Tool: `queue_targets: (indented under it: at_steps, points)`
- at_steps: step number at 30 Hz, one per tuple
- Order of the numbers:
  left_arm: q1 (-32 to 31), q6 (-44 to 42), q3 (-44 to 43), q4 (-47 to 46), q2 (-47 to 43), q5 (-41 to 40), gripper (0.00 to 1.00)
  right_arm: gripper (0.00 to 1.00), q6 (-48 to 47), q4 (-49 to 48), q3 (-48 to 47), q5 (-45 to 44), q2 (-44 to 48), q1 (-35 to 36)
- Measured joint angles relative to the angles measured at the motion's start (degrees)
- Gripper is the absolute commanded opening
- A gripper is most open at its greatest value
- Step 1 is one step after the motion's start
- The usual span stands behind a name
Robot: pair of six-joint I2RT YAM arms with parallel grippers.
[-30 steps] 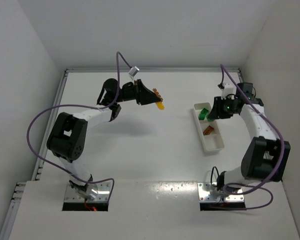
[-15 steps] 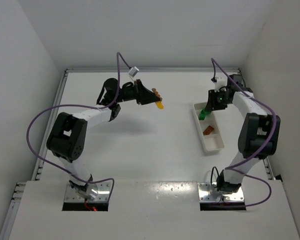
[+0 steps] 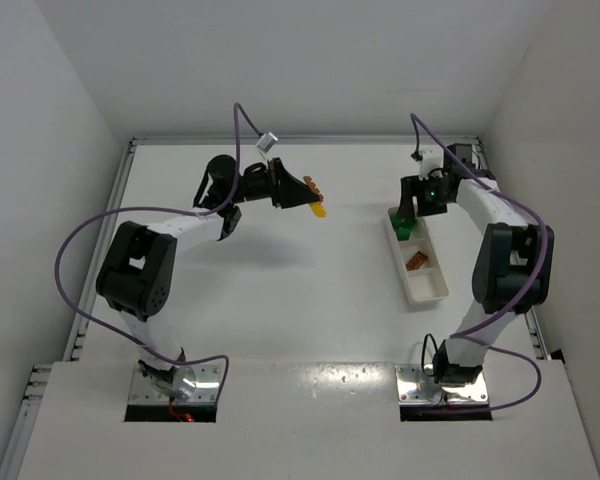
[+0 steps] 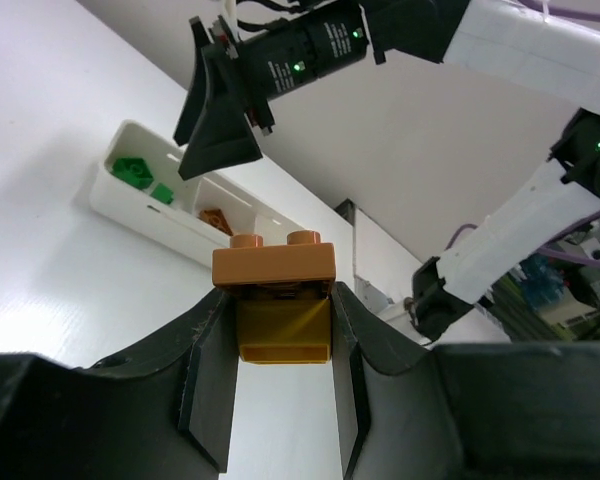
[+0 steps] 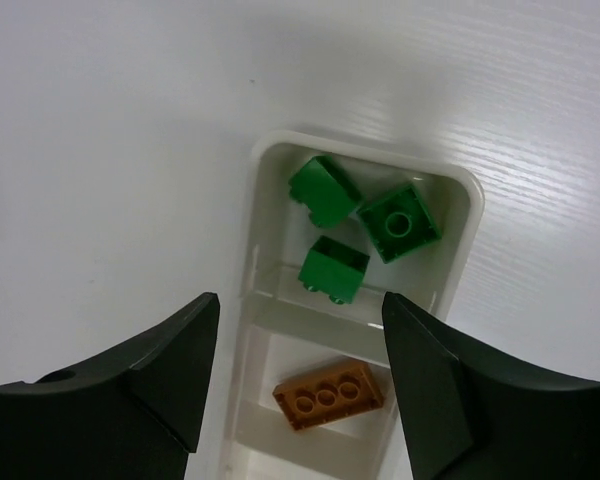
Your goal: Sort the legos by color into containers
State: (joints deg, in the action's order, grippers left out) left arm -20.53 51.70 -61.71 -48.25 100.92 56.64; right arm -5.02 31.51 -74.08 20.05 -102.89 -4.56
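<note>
My left gripper (image 3: 318, 202) (image 4: 280, 330) is shut on a stacked pair of legos, an orange-brown brick (image 4: 274, 266) on top of a yellow one (image 4: 283, 335), held above the table's far middle. My right gripper (image 3: 408, 222) (image 5: 298, 375) is open and empty above the far end of the white tray (image 3: 418, 285) (image 5: 260, 165). Three green legos (image 5: 365, 225) lie in the tray's end compartment. One orange-brown brick (image 5: 327, 397) lies in the compartment beside it. In the left wrist view the tray (image 4: 145, 215) shows beyond the held bricks, under the right arm.
The tray lies lengthwise at the table's right side. White walls enclose the table on the left, far and right sides. The arm bases are bolted at the near edge.
My right gripper has moved from the tray's right side to over its far end. The left gripper has held still with its bricks.
</note>
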Motion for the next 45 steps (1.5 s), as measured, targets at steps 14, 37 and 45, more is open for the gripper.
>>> queue_targets:
  at_steps: [14,37,45]
  points:
    - [0.0,26.05,0.72,-22.03,9.16,10.03,0.07,0.64,10.34,-2.34,-3.61,41.38,8.59,3.76]
    - [0.0,31.95,-0.13,-25.49,9.22,3.23,0.07,0.72,15.67,-5.44,-2.12,47.12,8.26,17.35]
    - [0.0,32.85,-0.35,-25.59,9.22,2.4,0.07,0.75,17.99,-8.57,-2.69,46.34,4.02,17.57]
